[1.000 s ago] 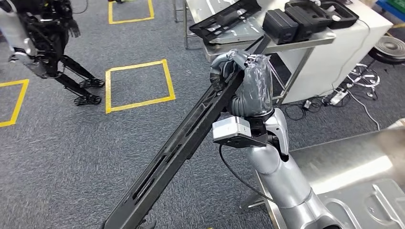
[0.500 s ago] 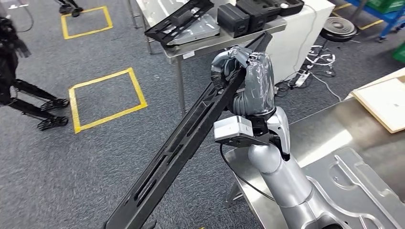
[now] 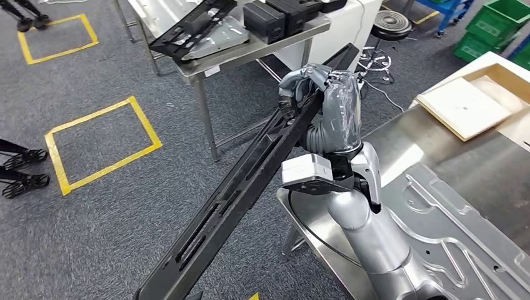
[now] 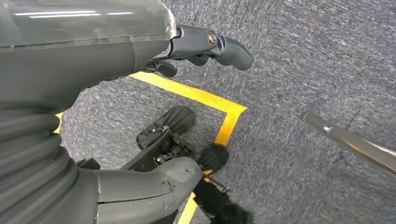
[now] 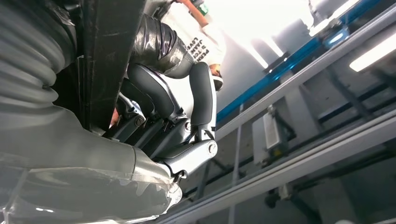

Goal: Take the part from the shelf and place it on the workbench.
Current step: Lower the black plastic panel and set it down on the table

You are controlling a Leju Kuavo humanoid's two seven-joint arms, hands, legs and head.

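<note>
My right hand (image 3: pixel 312 87) grips a long black slotted part (image 3: pixel 244 181) near its upper end. The part slants down to the lower left, over the carpet. In the right wrist view dark fingers (image 5: pixel 159 98) wrap around the black part (image 5: pixel 109 51). The steel workbench (image 3: pixel 406 144) lies to the right of the hand, and the part is not touching it. My left hand (image 4: pixel 93 70) hangs above the carpet with its fingers apart and nothing in them.
A pressed metal sheet (image 3: pixel 456 231) and a wooden tray (image 3: pixel 465 103) lie on the workbench. Behind stands another steel table (image 3: pixel 250 53) with black parts and cases. Yellow floor tape (image 3: pixel 100 144), a stool (image 3: pixel 390 25) and green crates (image 3: pixel 500 25) surround it. A person (image 5: pixel 201 32) stands near.
The whole view has swung to the right, so the workbench now takes up more of the picture. My right hand still holds the part at the same slant.
</note>
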